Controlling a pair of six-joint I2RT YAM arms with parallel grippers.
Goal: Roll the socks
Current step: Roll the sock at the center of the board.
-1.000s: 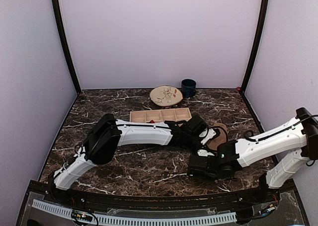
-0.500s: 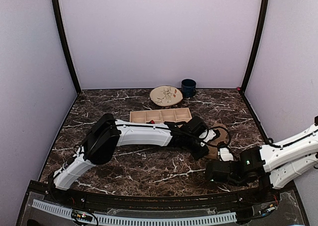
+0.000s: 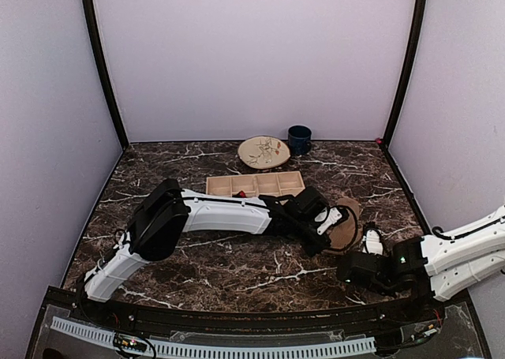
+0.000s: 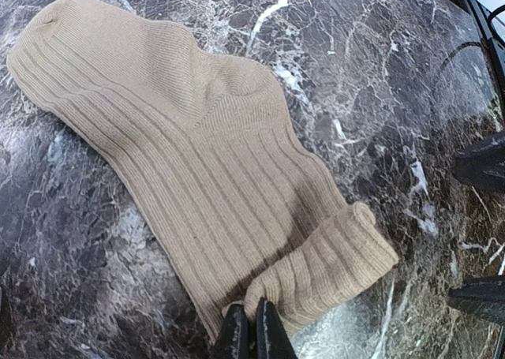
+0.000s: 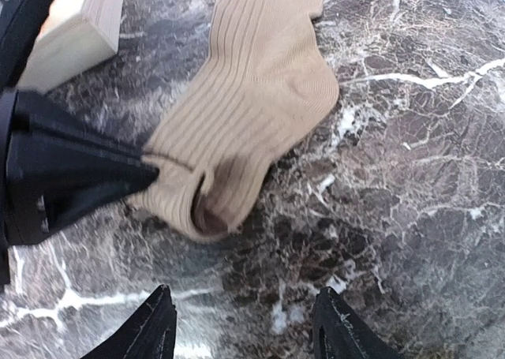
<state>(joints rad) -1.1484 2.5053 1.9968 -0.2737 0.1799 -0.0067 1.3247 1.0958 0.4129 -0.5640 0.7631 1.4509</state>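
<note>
Your left gripper (image 4: 252,331) pinches the rolled cuff of the tan sock (image 4: 189,170), which lies near the wooden tray (image 5: 75,28). Your right gripper (image 5: 245,327) hovers near that cuff, jaws spread.

A plain tan ribbed sock (image 4: 197,162) lies flat on a dark, white-veined marble table (image 4: 379,75), right of the table's centre. It is stretched out full length, with the rounded toe at one end, the heel bulging to one side about midway, and the ribbed leg running on to the cuff. The cuff end is turned over on itself in a single loose roll that lies across the sock's width and shows a dark hollow at its open side. The rest is unrolled.
</note>
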